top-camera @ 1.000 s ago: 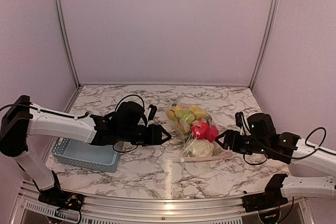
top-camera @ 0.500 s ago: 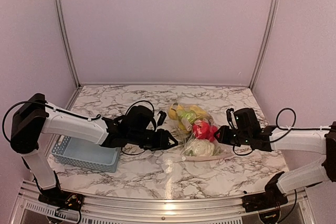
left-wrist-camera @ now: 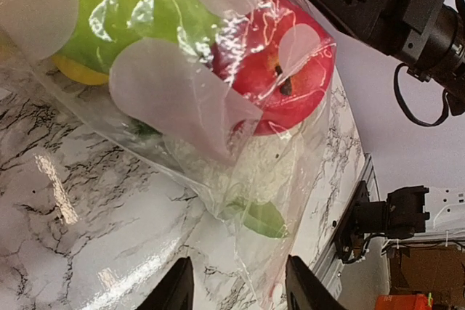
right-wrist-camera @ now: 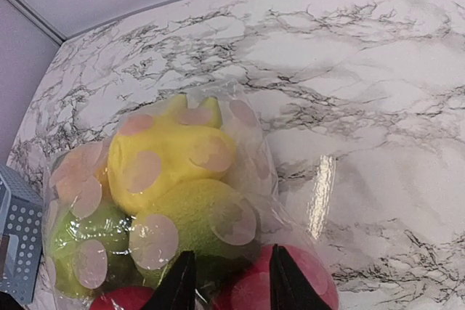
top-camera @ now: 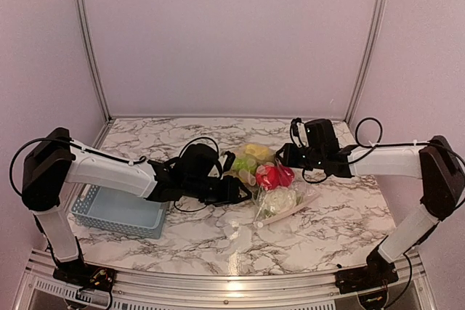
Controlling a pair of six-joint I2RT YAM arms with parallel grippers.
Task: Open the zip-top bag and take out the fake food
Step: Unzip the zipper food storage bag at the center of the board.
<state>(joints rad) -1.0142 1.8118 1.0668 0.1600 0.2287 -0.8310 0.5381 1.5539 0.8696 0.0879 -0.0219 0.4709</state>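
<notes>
Flanking the zip-top bag at nine and one o'clock, the left gripper and right gripper hover with jaws parted, likely placed to pinch its plastic apart.

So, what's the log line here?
zip-top bag: fake food inside | left end effector: open, beside bag | right end effector: open, at bag

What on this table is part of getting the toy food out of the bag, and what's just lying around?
Part of the job: clear bag; toy food inside it; left tool and right tool, both open, at the bag's sides.
Just lying about: blue basket, on the marble table.
</notes>
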